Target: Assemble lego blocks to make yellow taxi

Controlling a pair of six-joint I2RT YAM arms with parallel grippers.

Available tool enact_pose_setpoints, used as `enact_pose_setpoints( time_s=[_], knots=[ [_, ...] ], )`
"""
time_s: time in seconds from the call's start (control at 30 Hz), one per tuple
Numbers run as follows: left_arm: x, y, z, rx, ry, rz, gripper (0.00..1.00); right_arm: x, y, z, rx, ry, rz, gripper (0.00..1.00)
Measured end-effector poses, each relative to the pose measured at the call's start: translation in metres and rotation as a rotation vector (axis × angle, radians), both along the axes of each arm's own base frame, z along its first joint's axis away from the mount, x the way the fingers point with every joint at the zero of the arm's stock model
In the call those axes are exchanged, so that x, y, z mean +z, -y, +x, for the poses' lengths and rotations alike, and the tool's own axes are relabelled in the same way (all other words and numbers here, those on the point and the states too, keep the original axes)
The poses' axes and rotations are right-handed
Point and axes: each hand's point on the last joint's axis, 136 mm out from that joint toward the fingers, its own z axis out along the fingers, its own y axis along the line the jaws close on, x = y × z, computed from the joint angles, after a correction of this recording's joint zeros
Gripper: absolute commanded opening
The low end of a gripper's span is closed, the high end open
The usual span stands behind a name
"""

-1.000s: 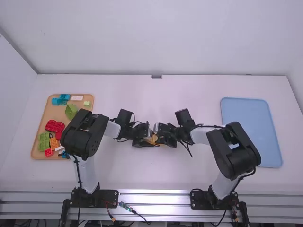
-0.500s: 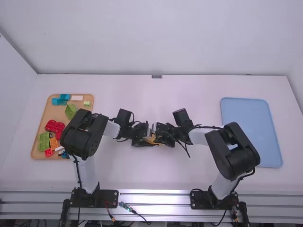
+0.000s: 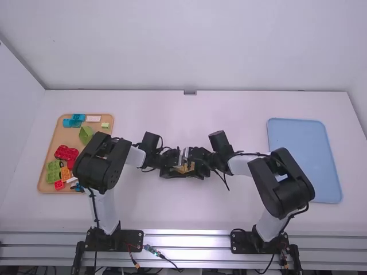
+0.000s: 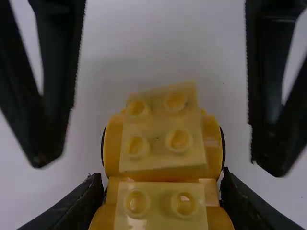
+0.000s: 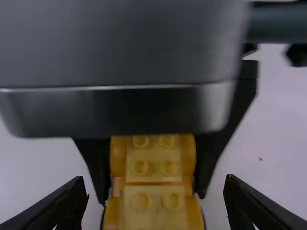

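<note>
Over the middle of the table, my left gripper (image 3: 174,167) and my right gripper (image 3: 195,164) face each other at the yellow assembly (image 3: 185,168). In the left wrist view, my left gripper (image 4: 162,186) is shut on the sides of the orange-yellow car body (image 4: 216,143). Paler yellow studded blocks (image 4: 160,143) lie along its middle. The right wrist view has my right gripper (image 5: 154,186) open, one finger on each side of the car body (image 5: 188,158), apart from it. Its underside is hidden.
A wooden tray (image 3: 45,150) at the left holds several loose blocks: red (image 3: 66,153), green (image 3: 53,173), orange and blue. A blue tray (image 3: 304,154) lies at the right. The left arm's forearm stretches over the wooden tray's right edge.
The right gripper has shifted slightly left, and its fingers have spread apart around the yellow assembly, uncovering more of it. The left arm looks still.
</note>
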Motion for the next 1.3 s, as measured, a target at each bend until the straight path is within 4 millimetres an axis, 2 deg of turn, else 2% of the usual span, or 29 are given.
enact_pose_setpoints(
  time_s=[0.17,0.33,0.7,0.87,1.3],
  knots=[
    [0.0,0.0,0.0,0.0,0.0,0.0,0.36,0.002,0.009,0.006,-0.026,-0.022,0.022,0.75],
    [0.0,0.0,0.0,0.0,0.0,0.0,0.36,0.001,0.015,0.003,-0.035,-0.064,0.027,0.7],
    [0.0,0.0,0.0,0.0,0.0,0.0,0.36,-0.003,0.016,-0.003,-0.018,-0.086,0.023,0.65],
    [0.0,0.0,-0.001,-0.003,-0.003,-0.002,0.37,-0.024,0.017,-0.007,-0.021,-0.159,-0.001,0.61],
    [0.0,0.0,0.0,0.001,0.003,0.002,0.37,-0.019,0.011,-0.003,0.002,-0.152,-0.009,0.59]
  ],
)
